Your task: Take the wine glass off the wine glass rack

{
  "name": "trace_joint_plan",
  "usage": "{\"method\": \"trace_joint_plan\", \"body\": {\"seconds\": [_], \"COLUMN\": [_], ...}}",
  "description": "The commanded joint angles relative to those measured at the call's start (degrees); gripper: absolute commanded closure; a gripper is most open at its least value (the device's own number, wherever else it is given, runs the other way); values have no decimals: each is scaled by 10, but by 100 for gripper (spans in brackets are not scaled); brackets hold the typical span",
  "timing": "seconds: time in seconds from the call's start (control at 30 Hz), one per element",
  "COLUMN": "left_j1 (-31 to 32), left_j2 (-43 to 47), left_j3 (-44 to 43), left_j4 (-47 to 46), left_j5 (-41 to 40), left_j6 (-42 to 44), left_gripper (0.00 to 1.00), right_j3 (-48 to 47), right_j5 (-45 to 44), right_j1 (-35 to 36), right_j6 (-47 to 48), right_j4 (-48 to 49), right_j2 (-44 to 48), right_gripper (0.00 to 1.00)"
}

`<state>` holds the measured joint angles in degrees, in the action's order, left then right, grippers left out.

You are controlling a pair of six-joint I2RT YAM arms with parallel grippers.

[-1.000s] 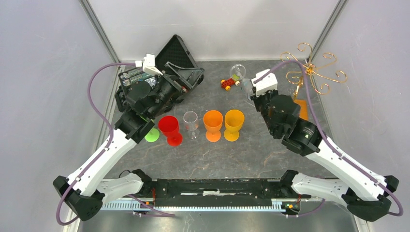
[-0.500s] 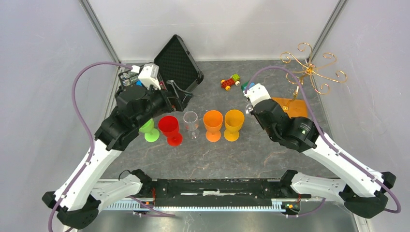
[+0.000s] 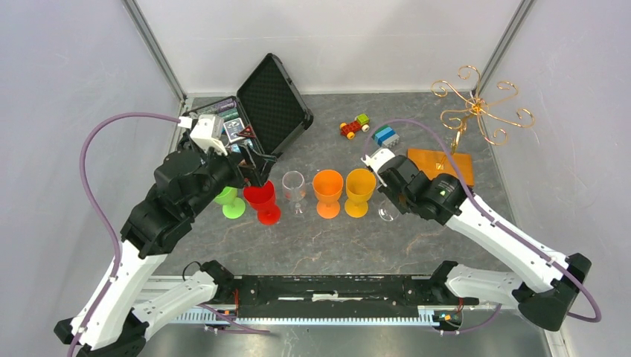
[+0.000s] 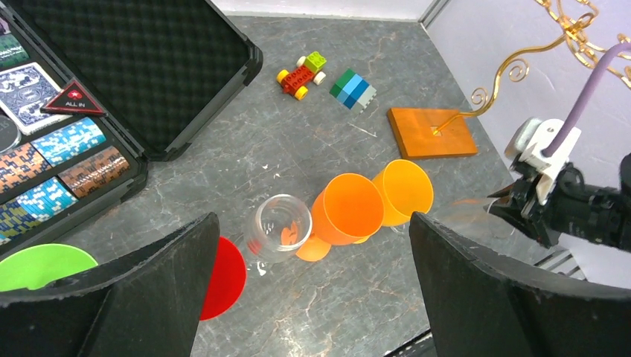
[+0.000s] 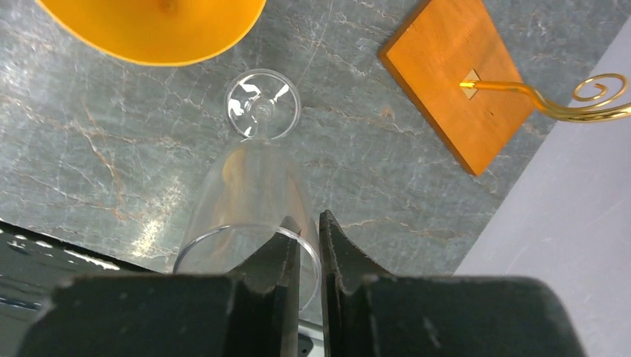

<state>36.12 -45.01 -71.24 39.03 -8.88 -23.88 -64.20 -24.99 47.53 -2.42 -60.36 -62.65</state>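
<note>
The wine glass rack, gold wire scroll arms (image 3: 480,108) on an orange-brown wooden base (image 3: 439,162), stands at the back right with nothing hanging on it. My right gripper (image 3: 388,192) is shut on the rim of a clear wine glass (image 3: 386,213), one finger inside the bowl and one outside. The right wrist view shows the glass (image 5: 249,171) hanging foot-down just over the table, right of the yellow cup (image 5: 152,22), with the gripper (image 5: 309,223) on its rim and the rack base (image 5: 465,89) beyond. My left gripper (image 3: 257,167) is open and empty above the row of cups.
A row of a green cup (image 3: 232,202), a red cup (image 3: 260,199), a clear glass (image 3: 293,186), an orange cup (image 3: 327,192) and a yellow cup (image 3: 359,190) stands mid-table. An open black case (image 3: 271,100) sits at the back left. A toy car (image 3: 354,126) and a blue block (image 3: 385,135) lie behind.
My right arm has carried the clear wine glass from beside the rack forward, down to beside the yellow cup. My left arm has drawn back from the black case.
</note>
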Motion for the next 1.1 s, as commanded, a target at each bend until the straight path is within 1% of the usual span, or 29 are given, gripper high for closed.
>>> {"method": "trace_joint_plan", "body": {"seconds": [0.0,0.07,0.23,0.33,0.4,0.47,0.57,0.6,0.73,0.77,0.83,0.93,1.07], "left_j1": [0,-1,-1,-1,-1,-1,-1,-1,-1,-1,-1,-1,-1], "left_j2": [-14,-16,-18,-18,-16,-12,-10,-8,-9,-9,-8,-8,-10], "left_j3": [5,7,8,6,7,7,6,6,3,2,0,0,-1], "left_j4": [0,-2,-12,-13,-12,-12,-11,-11,-11,-11,-11,-11,-12], "left_j5": [7,10,16,14,14,10,8,7,6,6,6,4,4], "left_j6": [42,45,52,56,59,60,61,61,62,62,62,61,57], "left_gripper": [0,0,0,0,0,0,0,0,0,0,0,0,0], "right_j3": [4,11,9,3,-3,-7,-21,-28,-47,-48,-49,-37,-11], "right_j5": [56,77,104,104,105,93,73,65,51,47,50,60,75], "right_j1": [-54,-83,-96,-115,-120,-123,-129,-132,-138,-140,-148,-164,-191], "right_j6": [49,67,74,74,75,73,71,70,70,71,76,82,87], "right_j4": [17,27,45,46,44,40,38,39,58,62,73,88,116], "right_j2": [2,-1,-27,-37,-41,-44,-48,-48,-52,-52,-55,-60,-60], "right_gripper": [99,96,86,76,67,61,53,51,48,49,54,74,95]}}
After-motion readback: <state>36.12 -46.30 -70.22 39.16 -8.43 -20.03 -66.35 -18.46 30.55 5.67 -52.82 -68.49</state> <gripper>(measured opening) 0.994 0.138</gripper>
